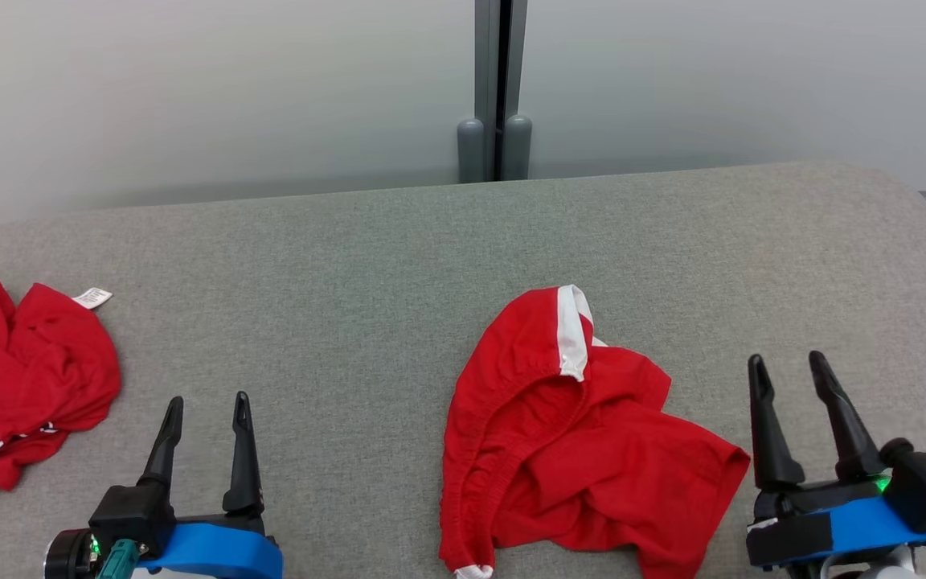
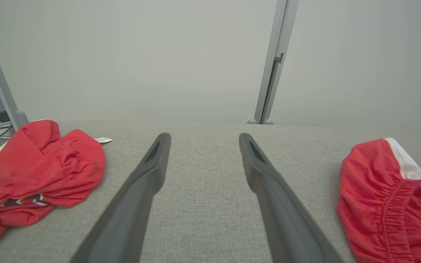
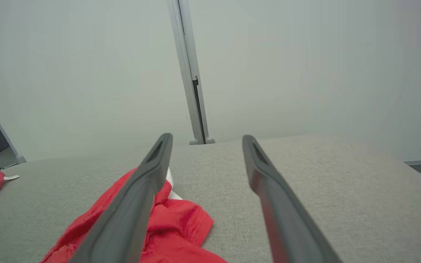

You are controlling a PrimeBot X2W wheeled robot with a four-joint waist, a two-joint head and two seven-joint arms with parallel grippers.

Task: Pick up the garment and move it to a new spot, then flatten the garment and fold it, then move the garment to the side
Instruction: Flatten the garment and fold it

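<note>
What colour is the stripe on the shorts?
White stripe on red shorts; head view shows it best.

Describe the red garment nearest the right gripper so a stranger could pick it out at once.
On the grey cloth surface, look right of centre, beside the right gripper. The red shorts there show a gathered elastic waistband, unlike the tagged heap far left.

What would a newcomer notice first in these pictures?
A crumpled red garment with a white stripe lies mid-right on the grey surface, just left of the open right gripper. A second red garment is bunched at the far left, beyond the open left gripper.
</note>
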